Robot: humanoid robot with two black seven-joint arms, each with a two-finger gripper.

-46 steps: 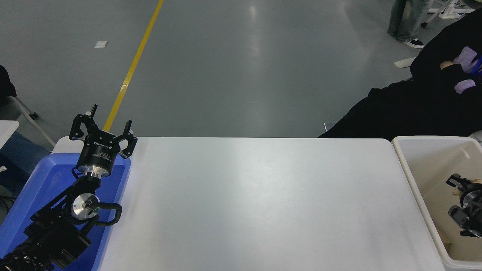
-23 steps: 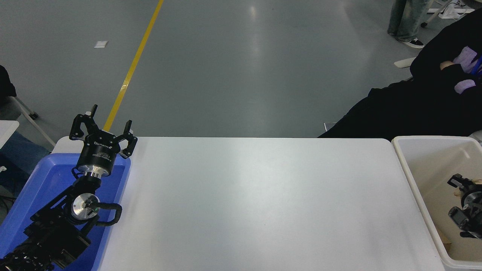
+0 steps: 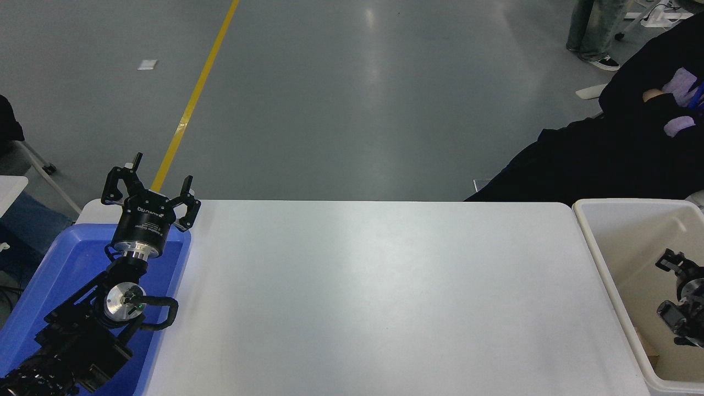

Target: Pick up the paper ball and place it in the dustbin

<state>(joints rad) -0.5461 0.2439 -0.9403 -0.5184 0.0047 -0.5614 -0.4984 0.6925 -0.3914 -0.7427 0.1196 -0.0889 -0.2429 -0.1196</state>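
Note:
The cream-white dustbin [image 3: 597, 258] stands off the table's right end, cut by the picture's edge. My right gripper [image 3: 677, 275] hangs over its beige interior at the far right, partly out of frame, and its state does not show. No paper ball shows; it is hidden or out of view. Over the blue tray at the lower left, my left gripper [image 3: 154, 179] is parked and open, with nothing between its fingers.
A shallow blue tray [image 3: 60, 258] lies at the table's left end under the left arm. A small tan scrap [image 3: 647, 355] shows low in the bin. A person in black clothing [image 3: 605, 154] sits beyond the table's far right corner.
My right gripper has shifted slightly right and up inside the dustbin. A small tan patch seen beside it earlier no longer shows. The left arm has not moved.

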